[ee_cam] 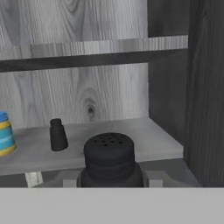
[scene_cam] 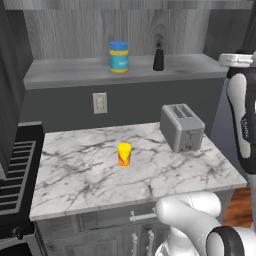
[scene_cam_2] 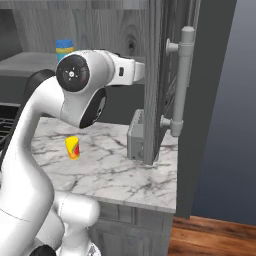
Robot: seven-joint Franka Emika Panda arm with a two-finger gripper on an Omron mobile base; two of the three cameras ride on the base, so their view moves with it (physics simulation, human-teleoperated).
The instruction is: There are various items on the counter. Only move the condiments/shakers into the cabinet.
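The blue-lidded jar (ee_cam: 4, 140) is cut by the hand view's left edge, left of the black shaker (ee_cam: 57, 134) standing on the shelf (ee_cam: 131, 135). From the right base camera the arm hides all of that jar (scene_cam_2: 64, 47) but its lid and top band, and the cabinet door (scene_cam_2: 160, 75) hides the right end of the toaster (scene_cam_2: 136, 136). The second shaker (ee_cam: 109, 157), nearest the hand camera, shows its holed cap; its lower body is hidden, but the fingertips gripping it show on either side.

Jar (scene_cam: 119, 57) blue-lidded, yellow-banded; shakers (ee_cam: 109, 159) black; cup (scene_cam: 124, 154) yellow-orange; counter (scene_cam: 90, 170) white, grey-veined.
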